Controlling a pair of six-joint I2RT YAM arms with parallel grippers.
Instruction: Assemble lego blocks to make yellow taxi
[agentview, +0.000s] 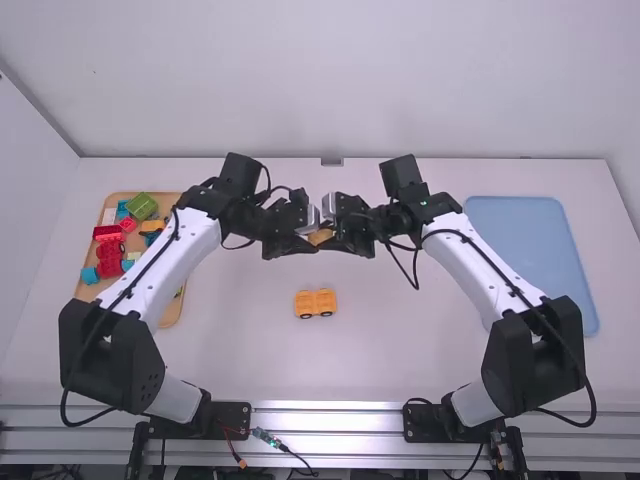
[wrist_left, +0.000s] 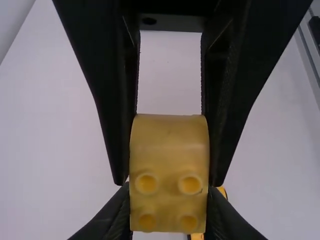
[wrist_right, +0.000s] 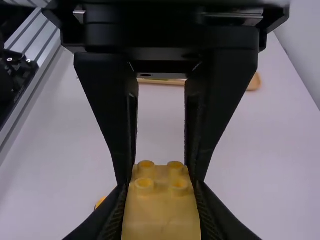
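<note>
In the high view my left gripper (agentview: 306, 235) and my right gripper (agentview: 335, 232) meet above the middle of the table, with a small yellow block (agentview: 320, 237) between them. The left wrist view has the yellow block (wrist_left: 169, 170), its studs showing, between the fingertips of my left gripper (wrist_left: 169, 212). Both grippers are shut on it from opposite sides. In the right wrist view the block (wrist_right: 161, 215) sits between the tips of my right gripper (wrist_right: 161, 205). A yellow car-like piece with dark wheels (agentview: 316, 303) rests on the table nearer the arm bases.
At the left, a wooden tray (agentview: 170, 313) holds several red, green, blue and yellow blocks, partly behind the left arm. A blue tray (agentview: 530, 240) lies at the right, partly behind the right arm. Metal rails (agentview: 330, 420) run along the near edge.
</note>
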